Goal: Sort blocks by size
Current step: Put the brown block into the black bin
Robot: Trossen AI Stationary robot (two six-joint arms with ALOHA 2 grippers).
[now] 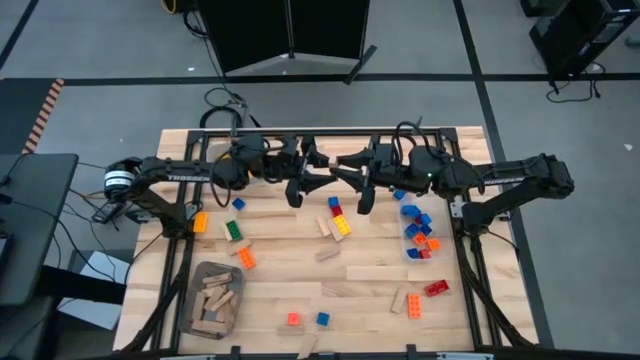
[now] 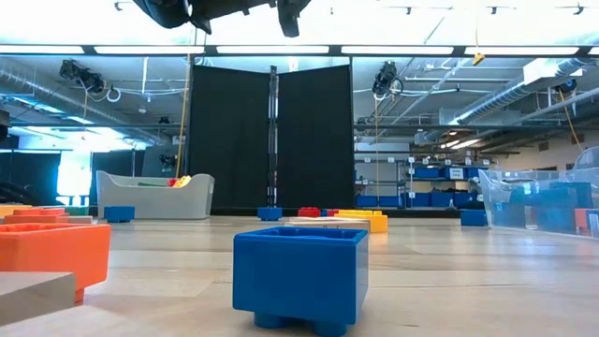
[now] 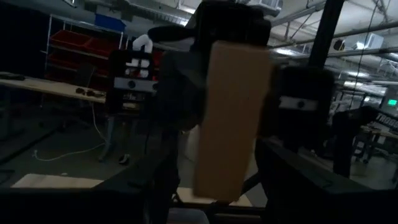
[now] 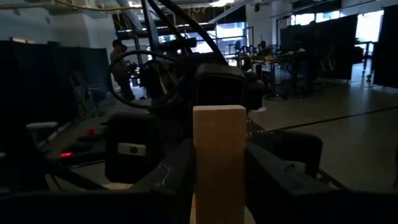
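Two grippers are facing each other in the air above the back middle of the tabletop (image 1: 290, 290), with one tan wooden piece (image 4: 219, 134) between them. The right gripper (image 4: 217, 171) is clamping the upper part of that piece, so its long axis is standing upright, crosswise to the fingers. The left gripper (image 3: 233, 130) is sitting around the free end. Its fingers (image 3: 298, 106) are standing apart on either side of the wood, with a thin gap showing on one side, so it is not yet visibly gripping.

Everything in the coming move is depending on that overlap. The piece is lying straight ahead of the left gripper, already between its fingers, with its narrow sides turned toward them. Squeezing straight in looks like all that is needed before the right arm lets go.

Room for moving is looking generous. Both arms are hanging well above the loose studded bricks (image 1: 337, 218) scattered below them. The grey bin (image 1: 215, 297) holding other wooden pieces is lying near the front edge on the left arm's side, well apart from the hand-off point. The clear bin (image 1: 420, 235) of studded bricks is sitting on the right arm's side. The left arm is therefore looking the better placed to carry this piece down to the grey bin.
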